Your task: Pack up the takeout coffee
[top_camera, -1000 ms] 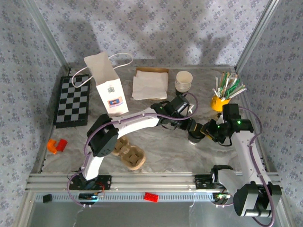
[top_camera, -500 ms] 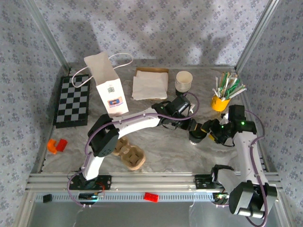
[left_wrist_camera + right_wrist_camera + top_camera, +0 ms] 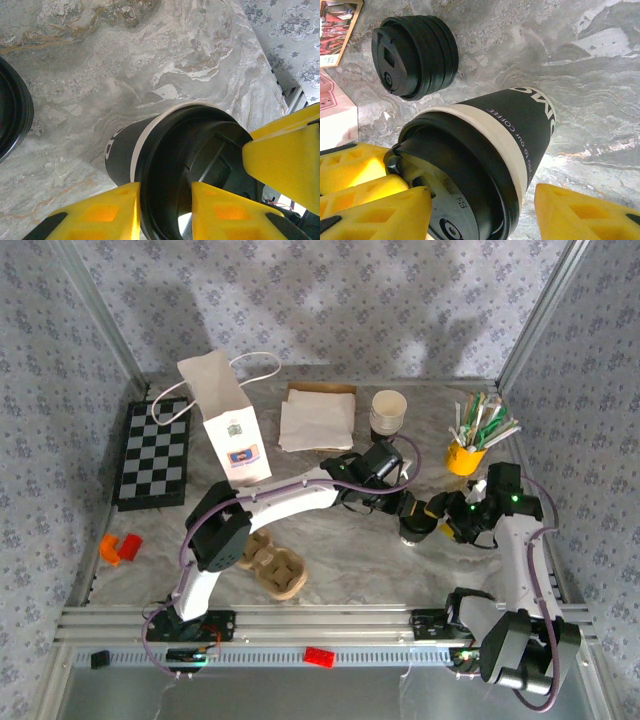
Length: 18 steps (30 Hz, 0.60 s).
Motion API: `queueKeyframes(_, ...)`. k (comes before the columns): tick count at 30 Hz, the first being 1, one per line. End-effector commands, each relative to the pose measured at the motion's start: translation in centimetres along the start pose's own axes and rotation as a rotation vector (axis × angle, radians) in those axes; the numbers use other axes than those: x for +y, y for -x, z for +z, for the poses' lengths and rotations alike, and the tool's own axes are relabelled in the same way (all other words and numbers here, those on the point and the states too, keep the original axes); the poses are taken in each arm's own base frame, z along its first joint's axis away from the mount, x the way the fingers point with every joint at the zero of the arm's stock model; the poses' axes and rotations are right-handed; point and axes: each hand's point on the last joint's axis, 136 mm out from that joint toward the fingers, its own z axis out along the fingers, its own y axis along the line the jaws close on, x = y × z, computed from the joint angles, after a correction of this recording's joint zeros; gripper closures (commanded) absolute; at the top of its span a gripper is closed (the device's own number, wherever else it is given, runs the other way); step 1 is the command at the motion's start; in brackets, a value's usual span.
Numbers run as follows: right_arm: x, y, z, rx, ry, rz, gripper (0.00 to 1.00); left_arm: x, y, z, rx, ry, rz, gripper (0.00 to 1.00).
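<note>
Marble-patterned desk (image 3: 330,550), right of centre: the takeout coffee cup (image 3: 413,528) is between both arms, near a stack of black lids (image 3: 415,57). The left gripper (image 3: 166,212) pinches its lid rim. The right gripper (image 3: 482,212) straddles it, released.

The left arm (image 3: 285,495) stretches low across towards its neighbour, and the left end effector (image 3: 165,192) is pinched onto the lid rim of the takeout coffee (image 3: 490,135). The right arm (image 3: 522,550) folds inward to meet it. The right end effector (image 3: 480,200) is spread around the same cup, one finger seemingly clear of it
</note>
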Motion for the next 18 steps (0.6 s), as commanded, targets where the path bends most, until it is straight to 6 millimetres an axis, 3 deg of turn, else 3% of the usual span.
queueKeyframes(1,0.4,-0.6,0.4,0.029,0.047,-0.021,0.44,1.4,-2.6,1.8,0.096,0.038,-0.013,0.71)
queueKeyframes(10,2.1,-1.0,0.8,0.065,0.147,-0.029,0.51,0.3,-2.1,1.9,0.083,-0.014,-0.03,0.74)
queueKeyframes(13,1.9,-1.3,1.0,0.077,0.14,-0.016,0.52,0.3,-2.1,2.0,0.085,-0.014,-0.029,0.74)
queueKeyframes(18,-0.1,-1.5,1.2,0.078,0.046,0.017,0.52,3.1,-2.8,1.9,0.106,0.135,-0.043,0.74)
